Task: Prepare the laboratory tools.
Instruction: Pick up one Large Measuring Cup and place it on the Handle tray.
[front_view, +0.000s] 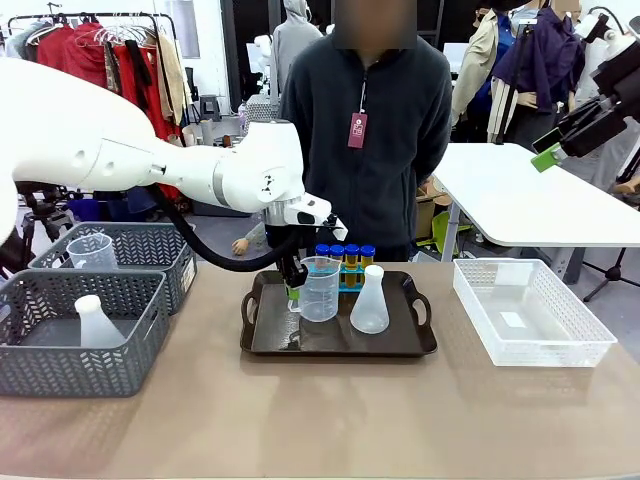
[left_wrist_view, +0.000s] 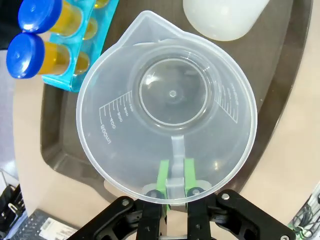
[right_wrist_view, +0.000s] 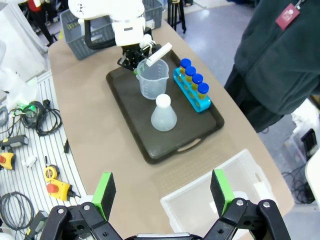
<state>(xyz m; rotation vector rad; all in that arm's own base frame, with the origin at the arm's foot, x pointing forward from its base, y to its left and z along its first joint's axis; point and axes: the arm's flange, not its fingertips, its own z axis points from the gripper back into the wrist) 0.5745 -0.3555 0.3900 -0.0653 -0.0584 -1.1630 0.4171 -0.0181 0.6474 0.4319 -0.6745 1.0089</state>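
On the dark tray (front_view: 262, 340) stand a clear handled measuring beaker (front_view: 320, 290), a translucent white conical flask (front_view: 369, 304) and a blue rack (front_view: 350, 278) with several blue-capped amber tubes (front_view: 344, 254). My left gripper (front_view: 293, 291) is shut on the beaker's handle at the tray's left side. From above, the green pads (left_wrist_view: 162, 175) pinch the handle of the beaker (left_wrist_view: 167, 107), which rests upright on the tray. My right gripper (right_wrist_view: 162, 192) hangs open high above the table's right side, looking down at the beaker (right_wrist_view: 152, 77), flask (right_wrist_view: 163, 114) and rack (right_wrist_view: 192, 90).
Two grey baskets (front_view: 60, 372) stand at the left, one holding another beaker (front_view: 92, 250), the other another flask (front_view: 95, 322). A white basket (front_view: 530, 345) stands to the right of the tray. A person (front_view: 365, 130) stands behind the far edge.
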